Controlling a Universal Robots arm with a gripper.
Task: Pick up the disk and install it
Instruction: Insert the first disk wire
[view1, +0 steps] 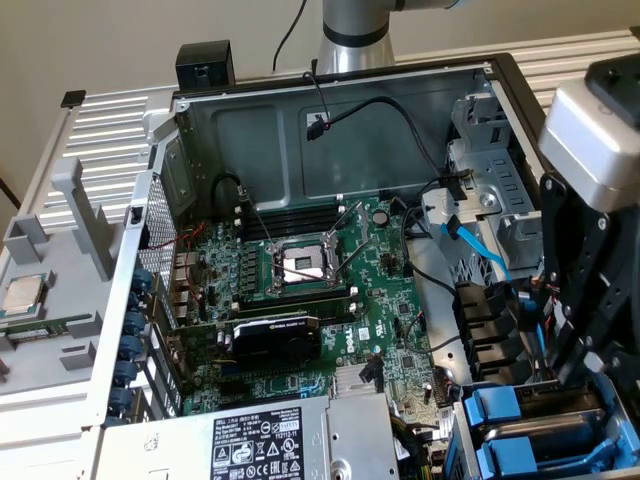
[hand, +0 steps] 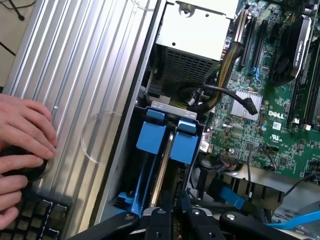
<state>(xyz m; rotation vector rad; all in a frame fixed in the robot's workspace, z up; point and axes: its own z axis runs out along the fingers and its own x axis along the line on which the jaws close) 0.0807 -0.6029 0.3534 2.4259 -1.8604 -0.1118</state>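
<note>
- Hand (hand: 175, 214): black metal linkages. The fingers are drawn nearly together, but the tips are lost in shadow inside the drive bay. I cannot tell whether they pinch anything.
- In the exterior view the hand (view1: 572, 360) points straight down into the bay at the case's lower corner, on the exterior view's right. A pale grey wrist block (view1: 592, 140) sits above it, cut off by the frame.
- Disk (hand: 164, 162): seen edge-on as a thin silver-grey strip between two glossy blue plastic carrier tabs (hand: 151, 135). It stands in the bay slot and runs up toward the finger gap.
- Just beside the bay is a perforated grey steel power-supply box (hand: 192, 47), its label hidden in this view.
- Green motherboard (view1: 300, 290): flat and densely populated, with black cables looped over it.
- Ribbed aluminium surface (hand: 85, 85) lies alongside the case.
- A person's hand (hand: 25, 132) rests at the edge of the surface, partly out of frame, above a black keyboard (hand: 35, 216).
</note>
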